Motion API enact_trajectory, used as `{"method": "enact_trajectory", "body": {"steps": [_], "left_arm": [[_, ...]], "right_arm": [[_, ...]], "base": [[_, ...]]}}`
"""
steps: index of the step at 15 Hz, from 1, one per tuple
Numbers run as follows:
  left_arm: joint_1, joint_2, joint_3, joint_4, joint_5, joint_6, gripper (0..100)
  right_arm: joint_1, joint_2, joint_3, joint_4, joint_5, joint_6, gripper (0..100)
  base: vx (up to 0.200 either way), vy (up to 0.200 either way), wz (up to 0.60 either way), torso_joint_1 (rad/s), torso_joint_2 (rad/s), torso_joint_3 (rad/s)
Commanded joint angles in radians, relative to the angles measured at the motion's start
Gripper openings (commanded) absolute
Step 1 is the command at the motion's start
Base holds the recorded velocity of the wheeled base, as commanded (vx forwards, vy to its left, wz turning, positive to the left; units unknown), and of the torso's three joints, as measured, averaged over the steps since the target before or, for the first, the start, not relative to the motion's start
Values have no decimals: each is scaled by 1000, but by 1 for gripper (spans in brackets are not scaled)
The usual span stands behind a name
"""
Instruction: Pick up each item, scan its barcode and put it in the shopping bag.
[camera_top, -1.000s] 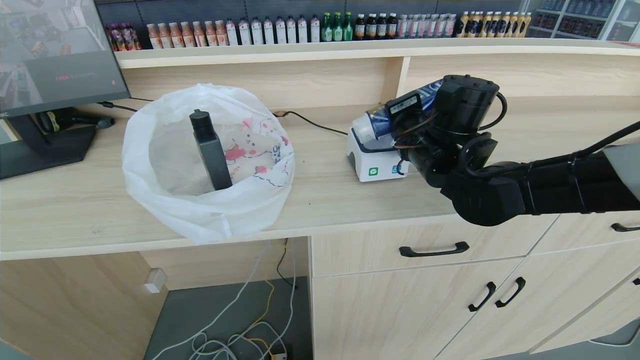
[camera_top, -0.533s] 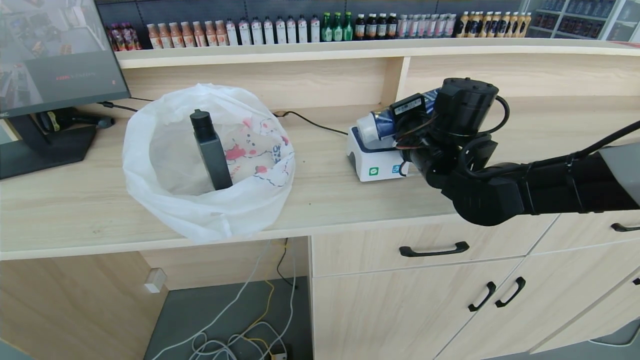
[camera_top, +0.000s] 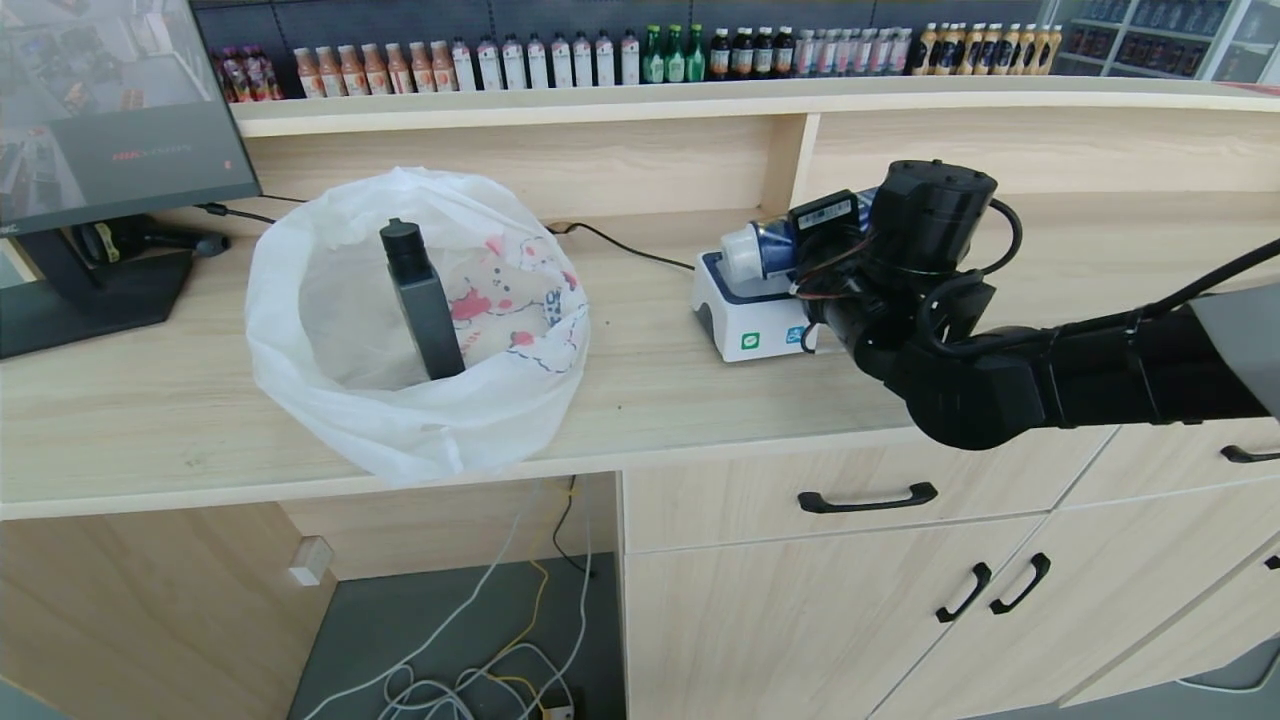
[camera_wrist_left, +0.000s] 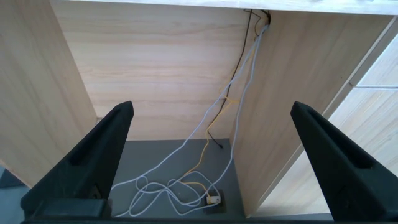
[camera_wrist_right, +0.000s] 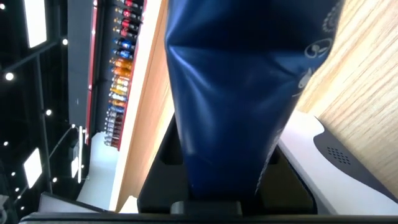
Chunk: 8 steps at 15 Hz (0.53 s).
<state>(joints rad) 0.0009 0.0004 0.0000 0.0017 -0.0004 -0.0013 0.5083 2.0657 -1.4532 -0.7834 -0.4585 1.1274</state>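
My right gripper (camera_top: 795, 248) is shut on a blue packet (camera_top: 768, 246) with a white end, holding it tilted just above the white barcode scanner (camera_top: 745, 325) on the counter. In the right wrist view the blue packet (camera_wrist_right: 236, 93) hangs close over the scanner (camera_wrist_right: 348, 168). The white shopping bag (camera_top: 330, 400) stands open at the counter's left of middle, with a dark upright bottle (camera_top: 420, 300) inside. My left gripper (camera_wrist_left: 214, 155) is open below the counter, nothing between its fingers.
A monitor (camera_top: 100, 100) and a handheld scanner (camera_top: 150, 240) stand at the far left. A black cable (camera_top: 620, 245) runs along the counter's back. Bottles (camera_top: 640, 55) line the top shelf. Drawers with black handles (camera_top: 868, 498) sit below. Loose cables (camera_wrist_left: 180, 186) lie on the floor.
My right gripper has lowered the blue packet a little, bringing it closer to the scanner's top. The bag and its contents have not moved.
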Motion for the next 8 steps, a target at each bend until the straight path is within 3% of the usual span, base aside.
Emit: {"method": "enact_trajectory", "body": {"steps": [1, 8], "left_arm": [[1, 0, 0, 0, 0, 0, 100], [1, 0, 0, 0, 0, 0, 100]], "right_arm": [[3, 2, -1, 1, 0, 0, 0], [1, 1, -6, 3, 3, -2, 0]], "base": [[0, 0, 0, 0, 0, 0], [0, 0, 0, 0, 0, 0]]}}
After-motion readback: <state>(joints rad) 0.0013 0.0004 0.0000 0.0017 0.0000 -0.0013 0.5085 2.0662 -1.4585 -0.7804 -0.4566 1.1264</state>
